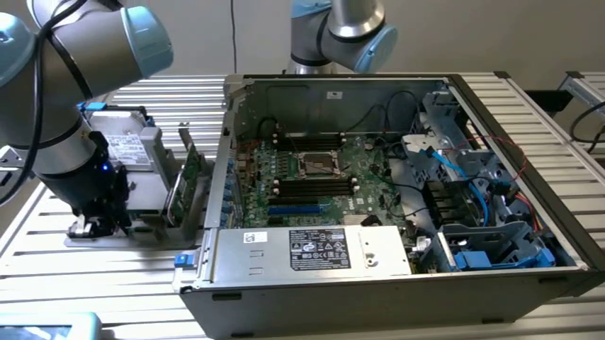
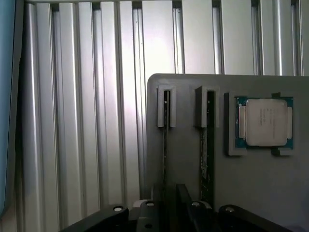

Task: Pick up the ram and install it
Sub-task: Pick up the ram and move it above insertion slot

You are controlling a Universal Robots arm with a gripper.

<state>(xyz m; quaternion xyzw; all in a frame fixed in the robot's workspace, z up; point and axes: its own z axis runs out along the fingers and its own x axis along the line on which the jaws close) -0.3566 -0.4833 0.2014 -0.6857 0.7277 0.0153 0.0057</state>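
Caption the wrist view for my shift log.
Gripper at the ram, edge-on beside a second stick in a grey holder, processor seated alongside.

Neighbouring ram (image 2: 206,150) close beside end effector (image 2: 170,212); slatted table (image 2: 87,121) free.

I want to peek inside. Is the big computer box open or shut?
Open. The computer case has no cover on its upward side, so the motherboard inside shows.
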